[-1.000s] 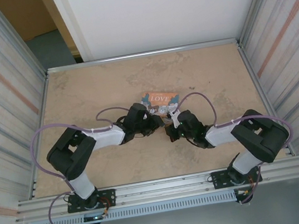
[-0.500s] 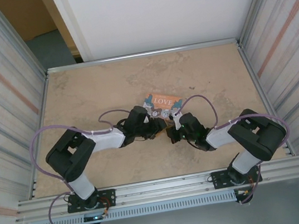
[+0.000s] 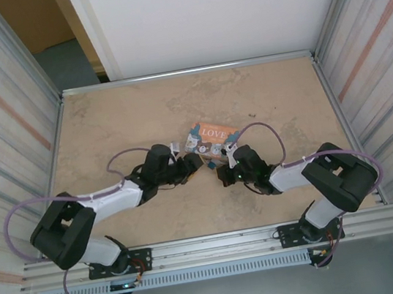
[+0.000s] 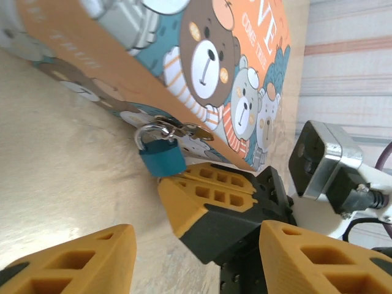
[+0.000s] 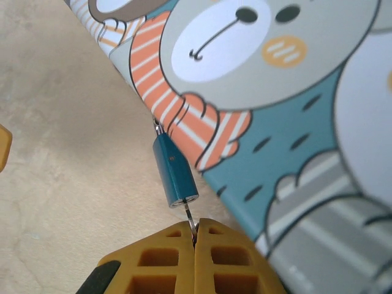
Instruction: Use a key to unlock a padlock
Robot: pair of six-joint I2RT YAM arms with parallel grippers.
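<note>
At the near edge of the box [image 3: 211, 136], which lies on the table [image 3: 119, 121], the small teal padlock [image 5: 174, 171] is seen hanging by its shackle from the clasp. A thin key [image 5: 188, 215] is set into its underside and is clamped between the closed fingers of the right gripper [image 5: 195, 231]. The fingers of the left gripper [image 3: 195, 163] are held apart, near the padlock and facing the right gripper.

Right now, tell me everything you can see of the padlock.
The padlock is tiny, with a teal metal-looking body and a silvery shackle looped through the clasp on the side edge of the cartoon-bear box. It slants out from the box. A thin key enters its bottom end, pinched by the right gripper, jaws shut.
</note>
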